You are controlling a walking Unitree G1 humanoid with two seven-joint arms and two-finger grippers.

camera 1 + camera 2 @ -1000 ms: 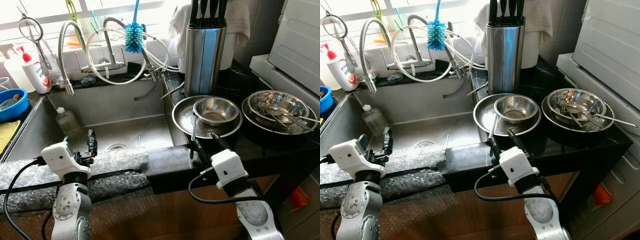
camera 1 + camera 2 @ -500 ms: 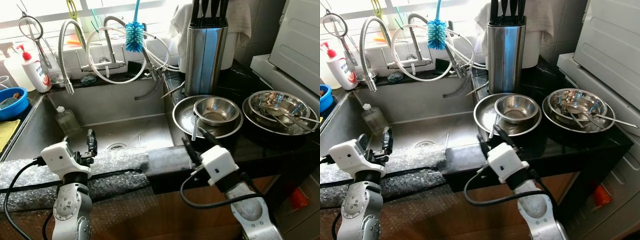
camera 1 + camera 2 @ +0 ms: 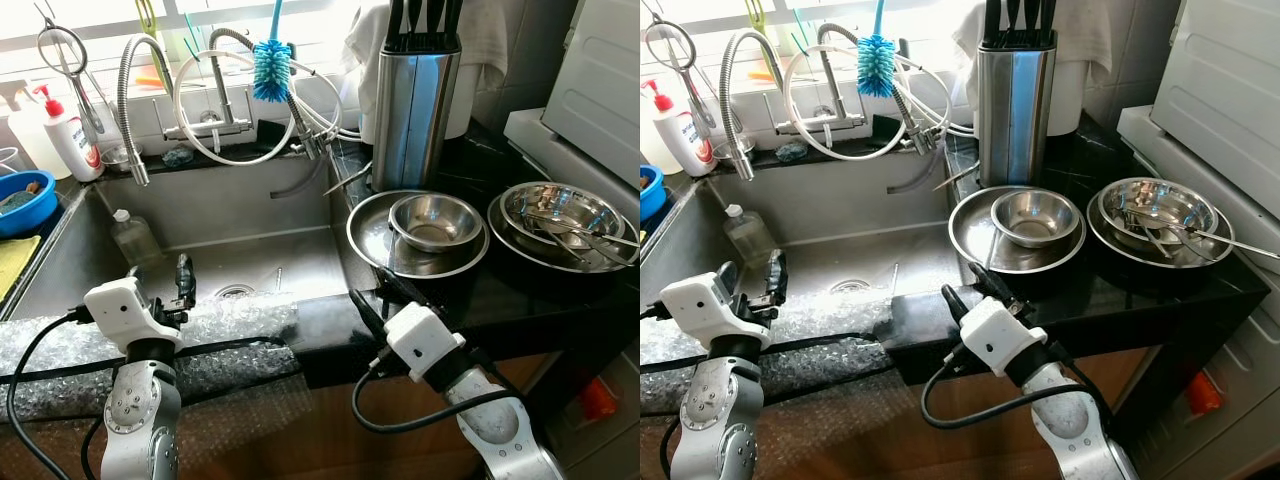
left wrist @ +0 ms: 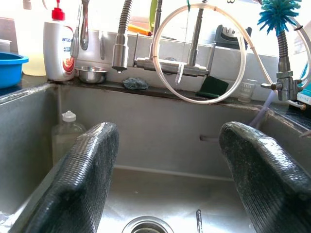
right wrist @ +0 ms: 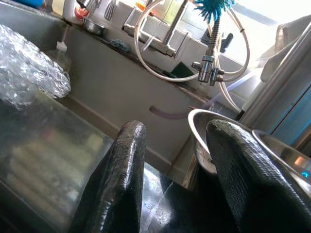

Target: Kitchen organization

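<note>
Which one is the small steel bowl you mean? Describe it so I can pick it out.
Start at the tall steel knife block on the black counter right of the sink. Directly in front of it lies a wide, shallow steel plate, and the small bowl sits on that plate. Unlike the larger bowl further right, it holds no utensils.

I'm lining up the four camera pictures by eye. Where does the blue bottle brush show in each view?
Left eye view: blue bottle brush top centre, hanging by the tap.
Right eye view: brush head top, left of centre.
Left wrist view: top right corner, above the left gripper.
Right wrist view: top, right of centre, beyond the right gripper.
Shared landmark: the looped white hose.
</note>
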